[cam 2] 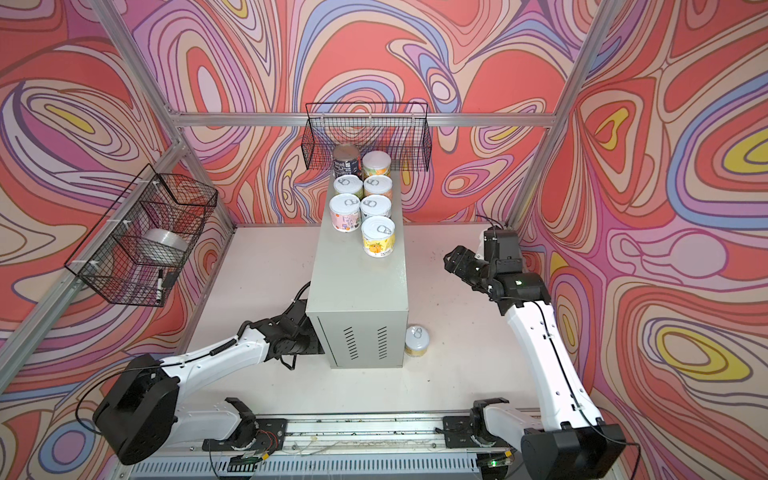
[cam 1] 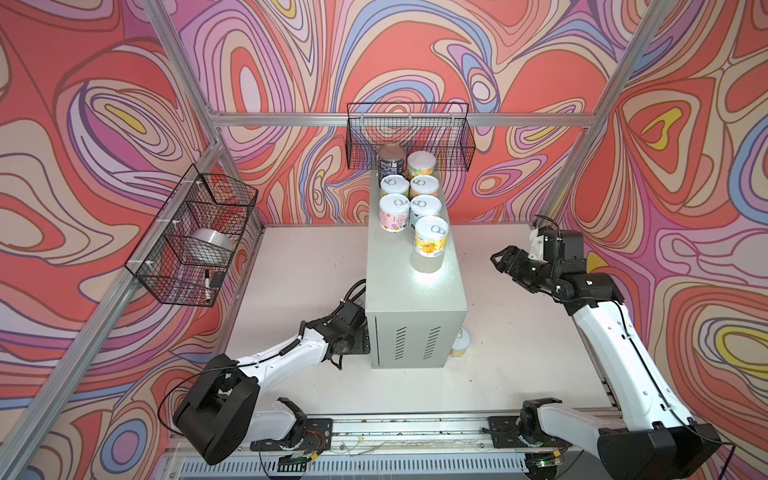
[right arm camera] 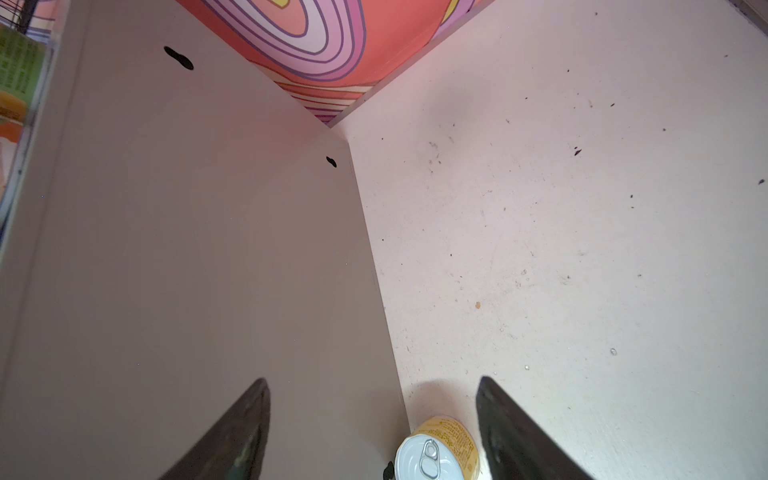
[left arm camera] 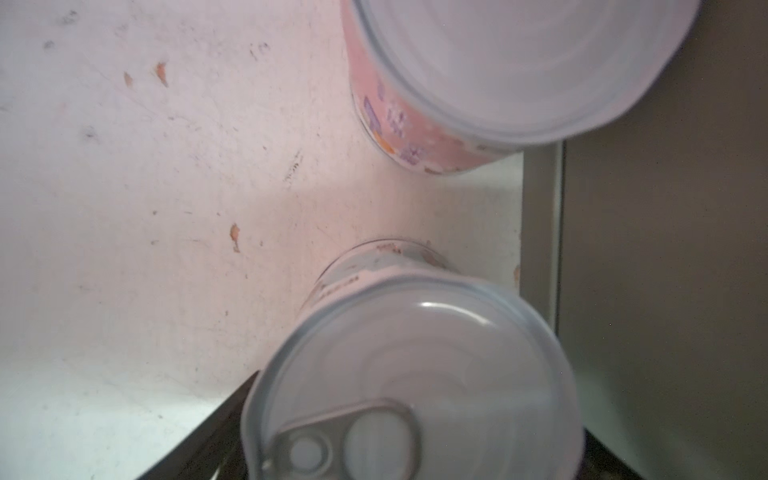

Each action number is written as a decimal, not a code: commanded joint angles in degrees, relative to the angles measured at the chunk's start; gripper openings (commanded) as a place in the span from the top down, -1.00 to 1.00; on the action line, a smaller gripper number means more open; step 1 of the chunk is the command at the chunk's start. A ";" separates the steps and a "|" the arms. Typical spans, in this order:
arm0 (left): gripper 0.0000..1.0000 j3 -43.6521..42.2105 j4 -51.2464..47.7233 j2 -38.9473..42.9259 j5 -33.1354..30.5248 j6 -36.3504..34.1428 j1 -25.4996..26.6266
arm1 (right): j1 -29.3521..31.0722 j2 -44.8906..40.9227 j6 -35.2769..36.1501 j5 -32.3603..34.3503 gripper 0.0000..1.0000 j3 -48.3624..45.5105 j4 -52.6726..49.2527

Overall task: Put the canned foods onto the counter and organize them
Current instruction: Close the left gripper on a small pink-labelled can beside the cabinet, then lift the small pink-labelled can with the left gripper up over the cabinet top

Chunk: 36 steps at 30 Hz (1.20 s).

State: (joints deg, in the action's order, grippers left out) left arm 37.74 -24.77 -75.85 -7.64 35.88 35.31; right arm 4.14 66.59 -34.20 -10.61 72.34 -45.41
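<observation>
The left gripper is low, just to the left of the counter. Its dark fingers flank a pull-tab can that stands upright on the table, close to the counter's side wall. Contact w/ the can is not clear, so grip state cannot be told. A pink can stands upright farther along the same wall, apart from the pull-tab can.

Right gripper: raised off the table, to the right of the counter and clear of it. Fingers are spread wide, w/ nothing between them.

Counter top: seven cans stand upright, lids up, in 2 columns on the far half.
- Left col.: 3 cans, w/ the dark can farthest back.
- Right col.: 4 cans, w/ the front can, yellow label, nearest.

A loose can, yellow label, stands upright on the table just beside the counter's near right corner.

The side basket on the left wall holds a tape roll and a marker.
</observation>
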 commanded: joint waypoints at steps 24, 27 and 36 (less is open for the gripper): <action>-0.65 3.15 -3.96 -4.11 -4.73 0.78 0.07 | -0.28 1.96 1.41 -1.73 -0.55 -3.61 5.32; -0.54 3.57 -4.40 -4.47 -4.71 0.94 0.02 | -0.29 2.23 1.32 -2.22 -0.55 -3.69 5.64; -0.59 3.63 -5.11 -6.23 -3.43 1.44 0.02 | -0.27 2.45 1.42 -2.24 -0.55 -3.91 6.37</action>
State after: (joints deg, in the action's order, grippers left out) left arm 41.63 -27.11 -80.86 -11.57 36.16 34.94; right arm 4.14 68.75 -33.52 -12.43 69.28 -40.05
